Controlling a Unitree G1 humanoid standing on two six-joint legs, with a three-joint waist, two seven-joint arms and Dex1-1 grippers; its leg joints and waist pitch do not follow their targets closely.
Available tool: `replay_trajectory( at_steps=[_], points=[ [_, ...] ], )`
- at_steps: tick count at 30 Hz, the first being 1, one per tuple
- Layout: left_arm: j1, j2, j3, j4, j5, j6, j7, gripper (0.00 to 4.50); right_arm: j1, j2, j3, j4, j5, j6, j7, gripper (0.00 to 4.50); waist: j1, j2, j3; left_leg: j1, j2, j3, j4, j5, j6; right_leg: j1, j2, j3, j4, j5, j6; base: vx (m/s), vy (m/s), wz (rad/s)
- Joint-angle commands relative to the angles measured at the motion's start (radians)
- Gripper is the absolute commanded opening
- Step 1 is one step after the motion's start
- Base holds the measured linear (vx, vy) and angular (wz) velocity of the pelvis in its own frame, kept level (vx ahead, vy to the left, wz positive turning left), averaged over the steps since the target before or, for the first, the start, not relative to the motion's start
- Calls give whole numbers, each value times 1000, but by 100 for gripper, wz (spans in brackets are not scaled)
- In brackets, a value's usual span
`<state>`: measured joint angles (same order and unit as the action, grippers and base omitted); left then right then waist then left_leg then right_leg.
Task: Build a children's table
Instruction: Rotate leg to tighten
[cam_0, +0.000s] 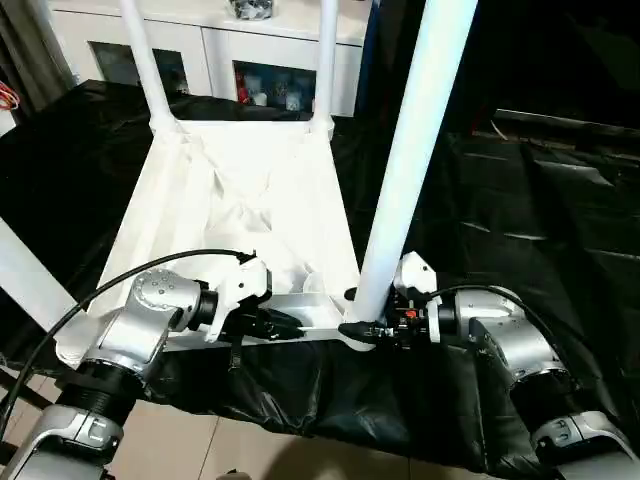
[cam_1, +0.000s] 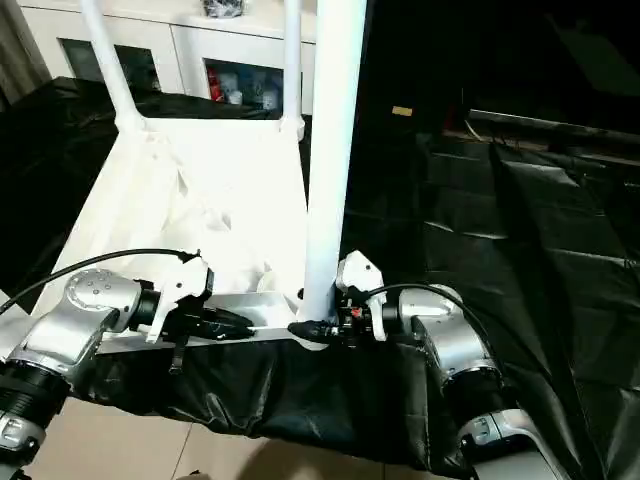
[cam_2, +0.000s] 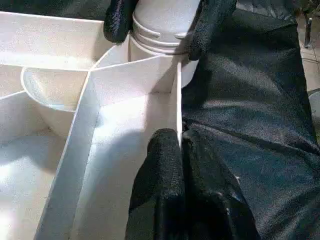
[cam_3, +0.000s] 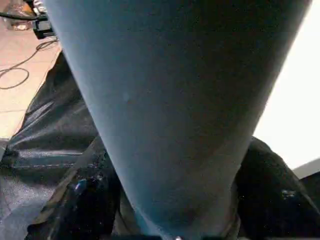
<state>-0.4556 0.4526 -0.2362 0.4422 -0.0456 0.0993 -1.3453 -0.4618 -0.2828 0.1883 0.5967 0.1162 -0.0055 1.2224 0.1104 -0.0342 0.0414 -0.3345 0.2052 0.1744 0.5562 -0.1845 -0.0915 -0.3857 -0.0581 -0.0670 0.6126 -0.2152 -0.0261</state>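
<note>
Table top (cam_0: 235, 190) upside down, frame middle. Two far legs (cam_0: 148, 65) in. Near-right leg (cam_0: 415, 150) standing in socket, right gripper (cam_0: 362, 322) hugging it. Left gripper (cam_0: 285, 322) pinched tight on near rim. Near-left leg (cam_0: 30, 282), frame's left edge: seating unclear.

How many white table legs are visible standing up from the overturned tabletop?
4: two at the far corners, one at the near right corner, right gripper around its base. The fourth is at the near left corner.

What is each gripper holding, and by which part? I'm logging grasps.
The left gripper pinches the table top's near rim wall. The right gripper has its fingers around the base of the near right leg, just above its socket.
</note>
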Motion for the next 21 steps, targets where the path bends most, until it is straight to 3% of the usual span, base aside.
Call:
replay_trajectory(
  at_steps=[1,3,5,7,11,15,17,21],
  points=[
    [-14,-36,-11,12,-2,-13,51,0,26,33,4,-10,5,2,-50,265,0,0,-50,-6,32,-2,-50,-142,54,49,-81,52,-64,-84,-215,0,0,0],
    [-14,-39,-11,12,-1,-14,58,0,28,38,0,-9,5,2,-61,265,0,1,-46,-4,32,-3,-54,-175,43,47,-83,53,-73,-159,-197,0,0,0],
    [-17,-73,-11,15,23,-14,135,0,36,83,-25,13,-11,-9,-186,265,-1,-2,-44,-3,32,-4,-56,-187,36,44,-85,54,-77,-201,-183,0,0,0],
    [-21,-100,-13,17,45,-6,199,0,40,122,-46,34,-27,-23,-303,265,-6,-2,-41,3,32,-9,-62,-235,7,38,-89,55,-91,-337,-146,0,0,0],
    [-22,-160,-24,6,87,42,320,0,40,213,-88,73,-46,-19,-526,265,-15,-1,-39,3,32,-11,-65,-248,-3,34,-88,56,-94,-356,-133,0,0,0],
    [-25,-210,-32,0,111,65,408,0,26,277,-112,109,-68,-2,-686,265,-21,-1,-43,-1,30,-10,-64,-233,0,35,-85,58,-90,-311,-134,0,0,0],
    [-25,-261,-36,-4,138,88,499,0,-11,333,-141,173,-88,20,-878,265,-28,4,-42,0,31,-10,-66,-223,-14,33,-84,58,-88,-286,-143,0,0,0],
    [-28,-308,-29,1,158,103,585,0,-39,379,-155,215,-95,20,-969,265,-27,3,-46,-2,27,-8,-61,-220,-6,36,-83,59,-84,-238,-142,0,0,0]
  ],
)
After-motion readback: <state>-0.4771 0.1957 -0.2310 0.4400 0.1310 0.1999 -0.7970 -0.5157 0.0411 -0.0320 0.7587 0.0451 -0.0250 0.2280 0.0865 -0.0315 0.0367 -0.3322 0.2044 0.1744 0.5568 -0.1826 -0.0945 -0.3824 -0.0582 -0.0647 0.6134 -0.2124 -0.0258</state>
